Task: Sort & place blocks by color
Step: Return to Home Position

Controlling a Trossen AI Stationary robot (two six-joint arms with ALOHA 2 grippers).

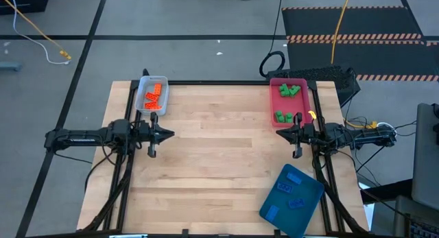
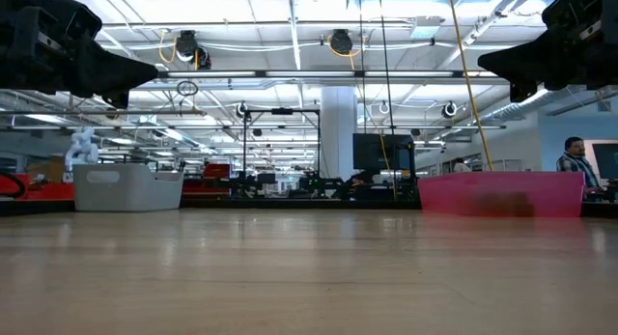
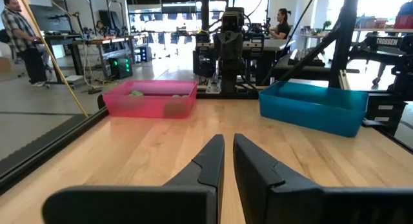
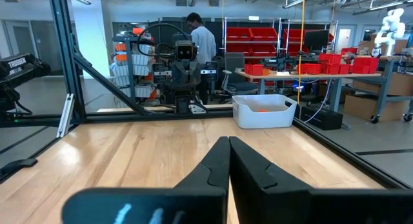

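The sorting looks finished, because no loose brick lies on the open wood of the desk [image 1: 219, 162]. The orange blocks [image 1: 153, 97] are together in the pale tray [image 1: 142, 94] at the far left corner. The green blocks [image 1: 289, 90] are in the pink tray [image 1: 273, 104] at the far right, in one group at the far end and one at the near end. The blue blocks [image 1: 289, 190] lie in the blue tray [image 1: 312, 204], which sits at an angle near the front right corner. A small yellow piece [image 1: 312, 116] lies just beside the pink tray and belongs to no colour group. The left end effector [image 1: 170, 134] hangs above the desk at the left edge, near the pale tray. Its fingers are drawn almost together, with only a thin slit between them, and they hold nothing. The right end effector [image 1: 279, 134] mirrors it at the right edge, near the pink tray, with its fingers pressed together and also empty. Both arms point inward and stand level and well apart, which I judge to be a resting pose that leaves the middle of the desk free.
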